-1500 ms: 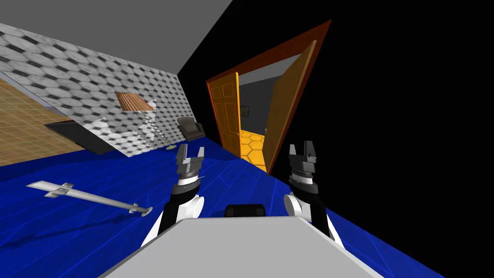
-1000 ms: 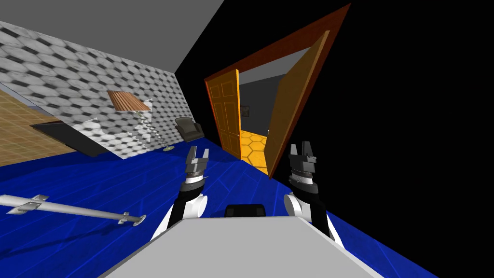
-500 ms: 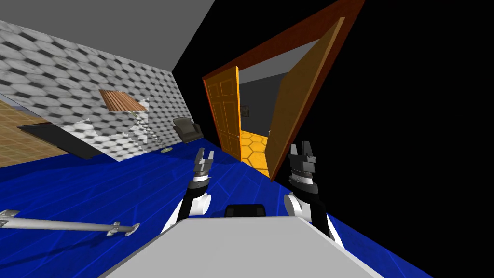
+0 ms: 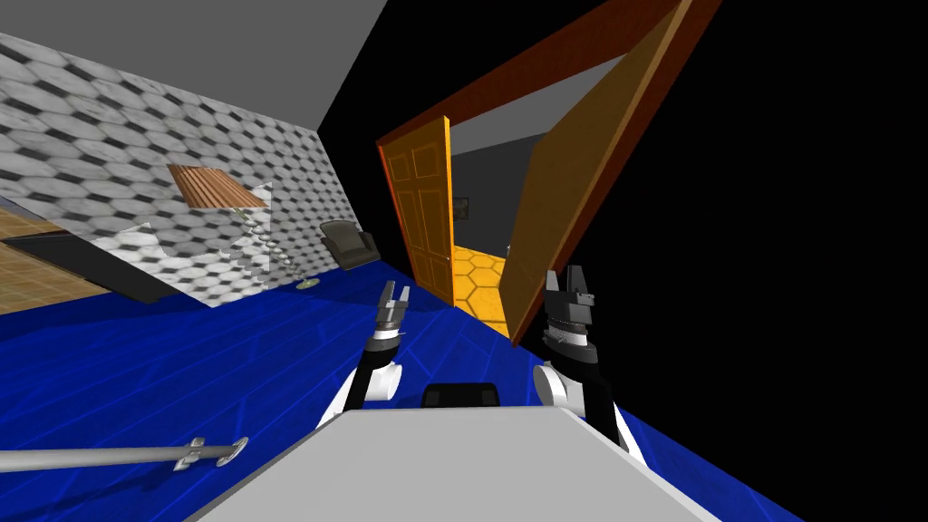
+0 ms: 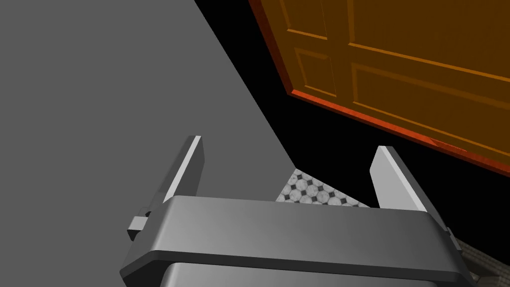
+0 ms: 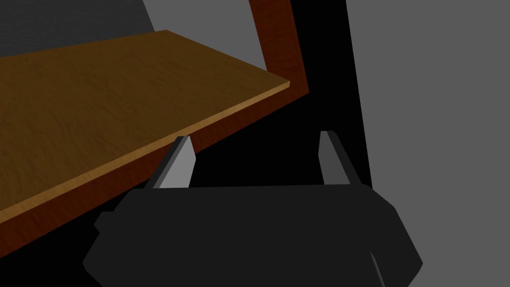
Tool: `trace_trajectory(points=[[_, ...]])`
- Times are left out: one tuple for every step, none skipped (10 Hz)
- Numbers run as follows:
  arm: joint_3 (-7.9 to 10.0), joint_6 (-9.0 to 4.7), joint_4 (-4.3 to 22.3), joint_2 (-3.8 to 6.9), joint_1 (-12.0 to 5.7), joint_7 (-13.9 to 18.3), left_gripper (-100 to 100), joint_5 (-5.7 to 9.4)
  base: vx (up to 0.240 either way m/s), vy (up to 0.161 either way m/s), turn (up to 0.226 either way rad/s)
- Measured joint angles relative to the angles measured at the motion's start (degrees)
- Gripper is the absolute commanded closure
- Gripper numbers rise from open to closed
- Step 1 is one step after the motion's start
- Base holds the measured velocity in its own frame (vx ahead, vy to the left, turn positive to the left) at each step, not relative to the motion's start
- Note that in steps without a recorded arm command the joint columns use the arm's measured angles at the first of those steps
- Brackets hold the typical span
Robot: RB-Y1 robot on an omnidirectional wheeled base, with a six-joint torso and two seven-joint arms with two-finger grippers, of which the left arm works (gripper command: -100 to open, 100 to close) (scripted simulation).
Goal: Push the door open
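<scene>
Beyond left gripper [image 4: 393,292] and right gripper [image 4: 568,275], fingers apart, door [image 4: 580,181] ajar, armchair [image 4: 349,243], pole [image 4: 109,456] on floor [image 4: 227,362].

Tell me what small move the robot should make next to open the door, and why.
Probably ease the left end effector forward toward the panelled door. That door stands only ajar, still some way ahead of the open fingers, so a gentle push there should swing it wider.

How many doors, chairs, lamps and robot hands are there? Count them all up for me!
Doors: 2, panelled door and plain door
Chair: 1
Lamp: 1
Grippers: 2, left gripper and right gripper
Total: 6
</scene>
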Motion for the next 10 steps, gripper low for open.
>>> trace_trajectory(points=[[-0.18,0.02,0.9,0.14,-0.47,0.2,-100,-0.1,0.104,0.028,-0.01],[-0.49,0.03,1.8,0.15,-0.89,0.3,-100,-0.27,0.1,0.024,-0.009],[-0.74,-0.16,3.1,0.21,-1.49,0.4,-100,-0.41,0.097,0.031,-0.011],[-0.9,-0.61,4.5,0.44,-1.88,0.7,-100,-0.48,0.107,0.037,-0.011],[-1.14,-0.7,5.5,0.54,-2.37,0.9,-100,-0.6,0.102,0.042,-0.012],[-1.48,-0.67,6.6,0.48,-2.97,1.0,-100,-0.81,0.088,0.046,-0.011],[-1.77,-0.84,7.9,0.55,-3.43,1.1,-100,-0.96,0.095,0.04,-0.014],[-1.96,-1.1,9.3,0.67,-4.03,1.3,-100,-1.07,0.099,0.043,-0.008],[-2.23,-1.37,10.8,0.64,-4.77,1.4,-100,-1.24,0.131,0.077,-0.014],[-2.84,-1.63,12.6,0.54,-5.42,1.5,-100,-1.57,0.149,0.067,-0.025]])
